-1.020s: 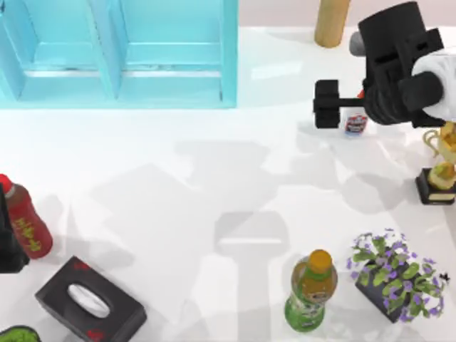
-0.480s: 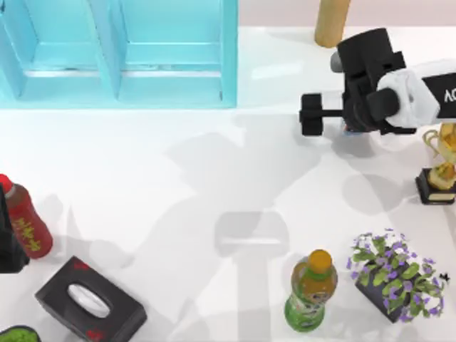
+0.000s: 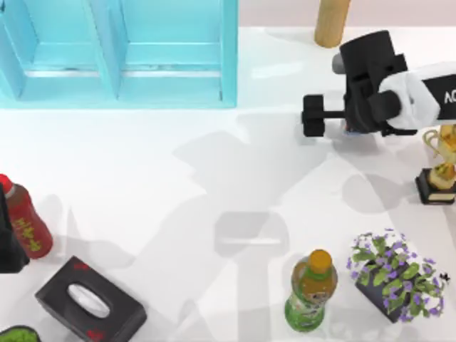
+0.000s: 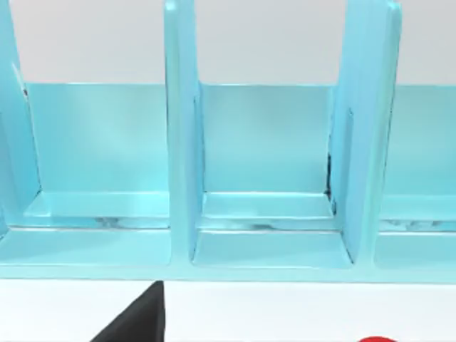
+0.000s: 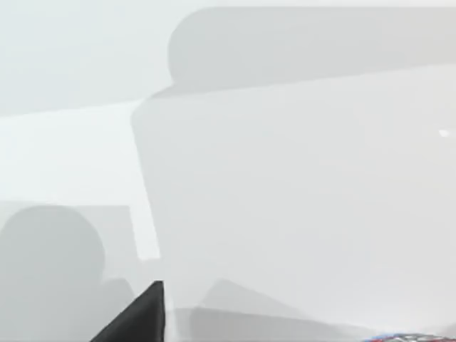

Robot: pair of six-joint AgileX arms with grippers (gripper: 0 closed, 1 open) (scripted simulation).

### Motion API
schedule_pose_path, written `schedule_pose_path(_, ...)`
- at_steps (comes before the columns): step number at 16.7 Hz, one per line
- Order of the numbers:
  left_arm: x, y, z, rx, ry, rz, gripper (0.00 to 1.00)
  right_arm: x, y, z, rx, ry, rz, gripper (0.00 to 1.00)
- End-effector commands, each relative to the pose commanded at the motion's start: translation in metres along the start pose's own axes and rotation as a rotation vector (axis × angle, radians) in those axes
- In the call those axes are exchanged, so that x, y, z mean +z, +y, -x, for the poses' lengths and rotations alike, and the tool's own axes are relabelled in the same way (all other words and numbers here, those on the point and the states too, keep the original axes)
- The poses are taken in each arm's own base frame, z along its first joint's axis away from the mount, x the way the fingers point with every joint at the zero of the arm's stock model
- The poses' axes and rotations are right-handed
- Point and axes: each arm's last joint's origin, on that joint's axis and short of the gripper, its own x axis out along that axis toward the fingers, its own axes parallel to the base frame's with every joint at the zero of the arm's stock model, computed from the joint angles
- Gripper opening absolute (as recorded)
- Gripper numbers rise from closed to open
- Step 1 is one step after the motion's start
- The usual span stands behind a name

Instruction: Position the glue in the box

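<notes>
My right gripper (image 3: 314, 114) hangs over the back right of the table, pointing down. The glue lies beneath it and is almost wholly covered from above. In the right wrist view a sliver of the glue's blue-and-red label (image 5: 410, 337) shows at the picture's edge. The light blue box (image 3: 228, 71), split into open compartments, stands at the back left, well away from the right gripper. Its compartments (image 4: 263, 249) face the left wrist view. My left gripper (image 3: 8, 249) rests parked at the table's left edge.
A dark red bottle (image 3: 27, 221) and a black tissue box (image 3: 89, 299) sit at the front left. A green bottle with an orange cap (image 3: 312, 288), a flower pot (image 3: 395, 281) and a gold trophy (image 3: 440, 167) stand on the right. A wooden post (image 3: 332, 21) rises at the back.
The right arm has shifted left over the glue, which showed below the wrist one second ago and is now covered. It has barely moved in the last half second.
</notes>
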Motion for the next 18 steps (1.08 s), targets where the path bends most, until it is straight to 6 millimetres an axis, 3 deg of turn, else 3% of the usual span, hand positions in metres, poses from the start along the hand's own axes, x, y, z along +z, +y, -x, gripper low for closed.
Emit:
schedule_pose_path(13, 0.0000, 0.0000, 0.0000, 0.000, 0.000, 0.000, 1.00, 0.0000, 0.0000, 0.0000, 0.000, 0.000, 0.000, 0.02)
schedule_pose_path(18, 0.0000, 0.0000, 0.0000, 0.000, 0.000, 0.000, 1.00, 0.0000, 0.0000, 0.0000, 0.000, 0.000, 0.000, 0.00)
